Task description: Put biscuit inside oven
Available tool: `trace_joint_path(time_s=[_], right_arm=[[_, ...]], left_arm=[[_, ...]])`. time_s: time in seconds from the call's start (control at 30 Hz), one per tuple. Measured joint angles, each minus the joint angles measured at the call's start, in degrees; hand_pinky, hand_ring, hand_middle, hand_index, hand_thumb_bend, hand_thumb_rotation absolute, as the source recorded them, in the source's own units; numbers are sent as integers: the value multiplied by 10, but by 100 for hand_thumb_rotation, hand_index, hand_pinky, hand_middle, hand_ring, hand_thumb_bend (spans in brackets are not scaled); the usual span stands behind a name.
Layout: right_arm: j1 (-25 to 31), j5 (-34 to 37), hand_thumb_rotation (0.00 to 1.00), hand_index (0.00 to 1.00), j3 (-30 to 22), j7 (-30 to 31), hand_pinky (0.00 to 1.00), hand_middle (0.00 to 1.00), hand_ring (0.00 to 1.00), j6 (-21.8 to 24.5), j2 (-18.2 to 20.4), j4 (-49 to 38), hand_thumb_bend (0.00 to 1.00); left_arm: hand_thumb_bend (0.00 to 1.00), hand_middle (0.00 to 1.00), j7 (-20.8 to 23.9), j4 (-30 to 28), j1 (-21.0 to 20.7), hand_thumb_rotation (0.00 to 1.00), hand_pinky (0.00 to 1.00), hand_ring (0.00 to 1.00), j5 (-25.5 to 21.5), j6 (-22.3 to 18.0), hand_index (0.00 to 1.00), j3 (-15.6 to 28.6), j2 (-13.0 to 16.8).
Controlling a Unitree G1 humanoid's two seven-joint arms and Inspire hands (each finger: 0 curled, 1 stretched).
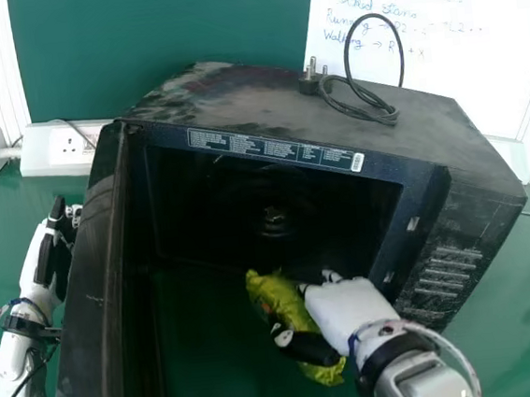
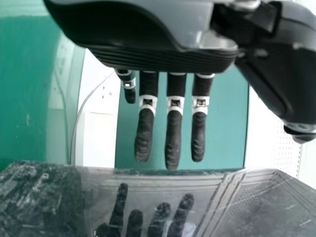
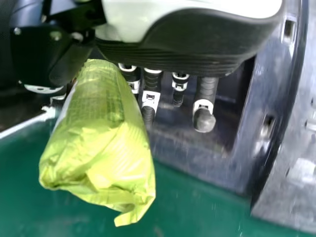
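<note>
My right hand (image 1: 340,311) is at the oven's mouth, its thumb and fingers closed round the yellow-green biscuit packet (image 1: 293,310). In the right wrist view the biscuit packet (image 3: 101,143) lies between thumb and fingers of my right hand (image 3: 149,98), one end sticking out. The black oven (image 1: 480,211) stands with its door (image 1: 94,299) swung wide on the left. My left hand (image 1: 52,252) is beside the door's outer face, and in the left wrist view my left hand (image 2: 173,123) has straight fingers with nothing in them.
A black power cable (image 1: 364,104) with its plug lies on top of the oven. White socket boxes (image 1: 65,147) stand at the back left, and a whiteboard (image 1: 449,59) is behind. The green table (image 1: 523,296) extends to the right of the oven.
</note>
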Motion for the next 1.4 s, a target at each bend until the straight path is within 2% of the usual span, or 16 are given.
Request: trace_joint_path(time_s=[0.43,0.73,0.9,1.07,1.4], right_arm=[[-70,1,0,49,0,-3,5,47,13,-2,1,28,53],[-105,2,0,49,6,-78,7,47,16,13,22,79,53],[-131,1,0,49,14,-134,8,47,15,31,33,142,53],[-152,16,0,48,25,-227,7,47,14,34,34,209,53],[-184,39,0,49,50,-289,10,47,16,41,19,283,53]], left_arm=[[52,39,0,6,0,7,26,29,1,-2,49,0,0],[52,39,0,6,0,7,25,29,0,0,49,0,0],[52,39,-1,6,0,7,26,29,0,0,49,0,-2],[52,40,-1,6,0,7,26,29,0,-1,49,0,-2],[52,39,0,5,0,7,26,29,0,0,49,0,-2]])
